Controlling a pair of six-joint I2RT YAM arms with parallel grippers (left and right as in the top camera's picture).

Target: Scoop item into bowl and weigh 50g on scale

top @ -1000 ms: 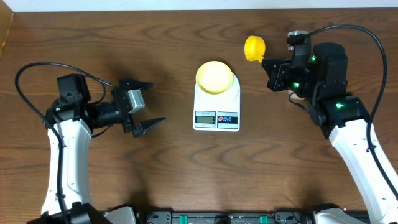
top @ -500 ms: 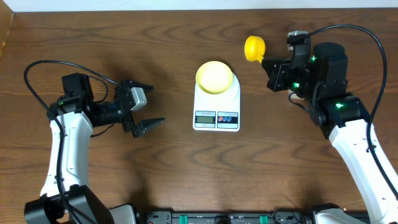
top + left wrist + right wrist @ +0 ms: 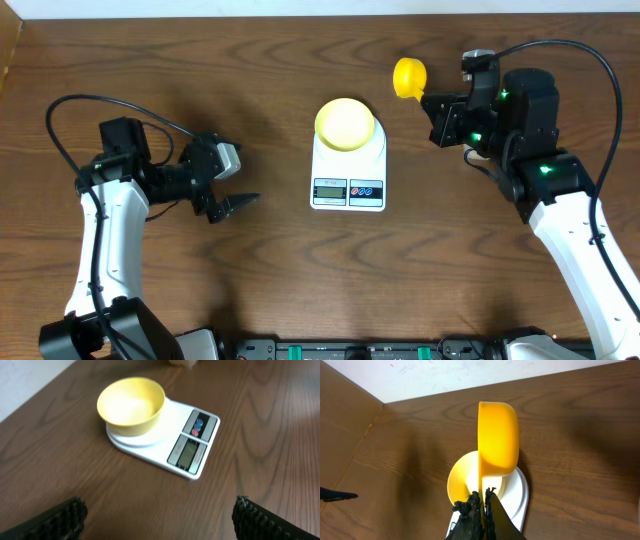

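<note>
The white scale [image 3: 347, 175] lies mid-table with the pale-yellow bowl [image 3: 345, 123] on its platform. In the left wrist view the bowl [image 3: 131, 404] looks empty, and the scale [image 3: 192, 450] shows its display and red and blue buttons. The item is out of view. My left gripper [image 3: 240, 175] is open over bare table left of the scale, its fingertips [image 3: 60, 517] wide apart. My right gripper [image 3: 432, 100] is shut on the handle of a yellow scoop [image 3: 408, 77], up and right of the bowl. In the right wrist view the scoop [image 3: 497, 442] is on edge above the bowl [image 3: 457, 480].
The table's back edge meets a white wall [image 3: 470, 375]. A brown cardboard piece [image 3: 8, 50] stands at the far left corner. Black cables loop over both arms.
My left gripper has turned a little and shifted slightly toward the near edge, still open. The right arm, scoop, bowl and scale have not moved.
</note>
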